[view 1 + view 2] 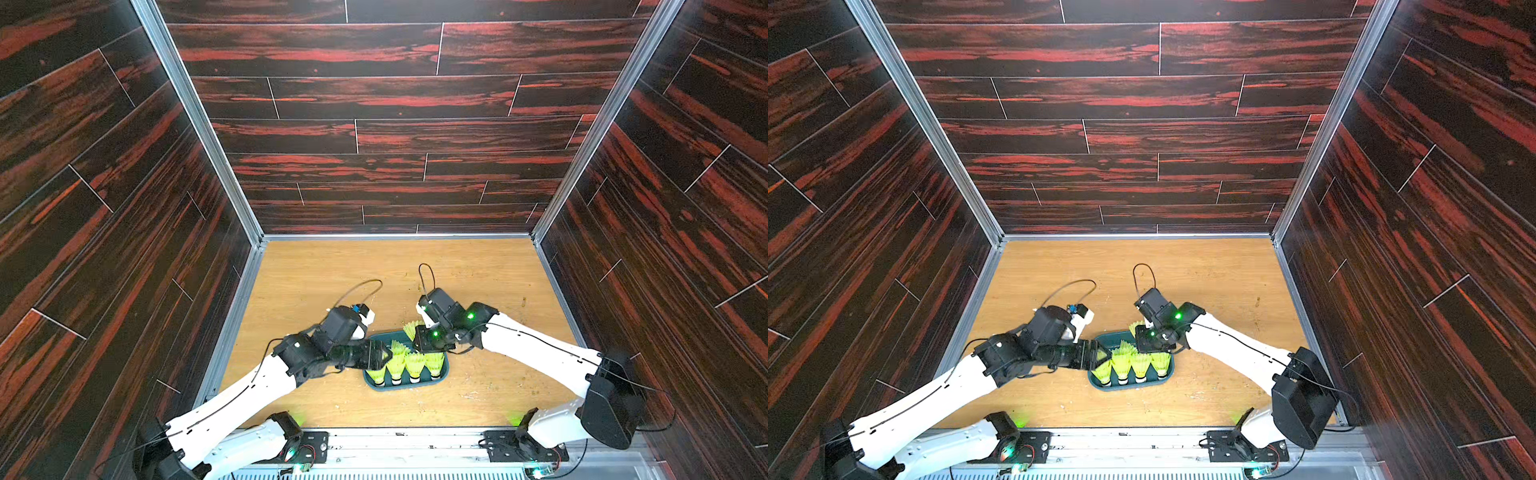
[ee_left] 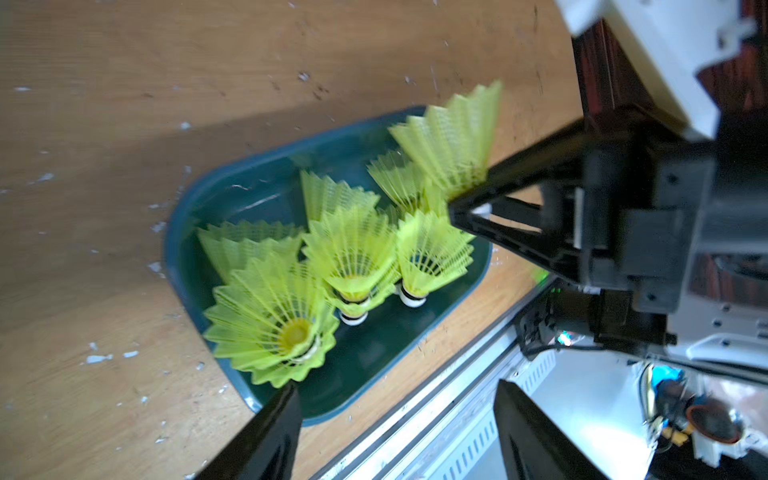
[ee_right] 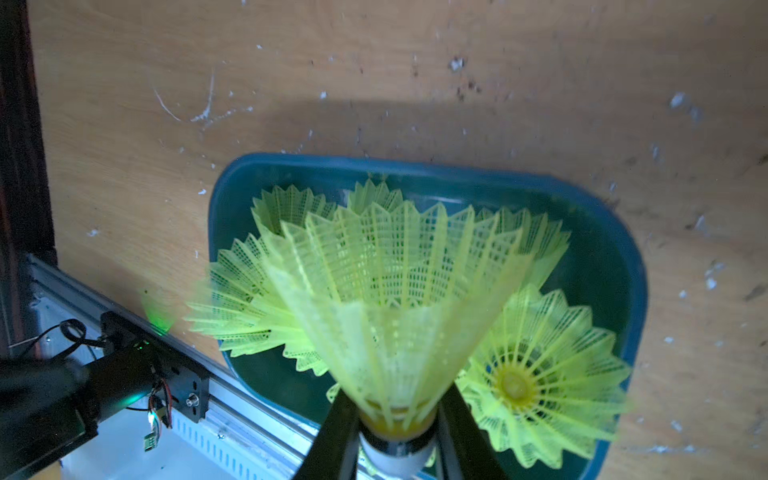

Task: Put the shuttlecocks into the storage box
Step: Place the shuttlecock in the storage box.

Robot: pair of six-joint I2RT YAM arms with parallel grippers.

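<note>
A shuttlecock (image 3: 395, 291) is pinched at its white tip by the right gripper (image 3: 395, 399). Its long axis runs straight out from the jaws, skirt fanned toward the storage box (image 3: 291, 160) on the table (image 1: 332, 270). The other shuttlecocks (image 1: 405, 363) are packed inside. The left gripper (image 2: 397, 386) is spread and empty at the box's end. Lowering and release by the right arm seem due.

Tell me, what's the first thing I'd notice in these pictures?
The neon-yellow shuttlecocks jump out, crowded in the dark teal storage box near the front of the wooden table. Above the box's far edge, the right gripper pinches another shuttlecock by its white tip between its jaws. The left gripper hangs at the box's left side, jaws open.
</note>
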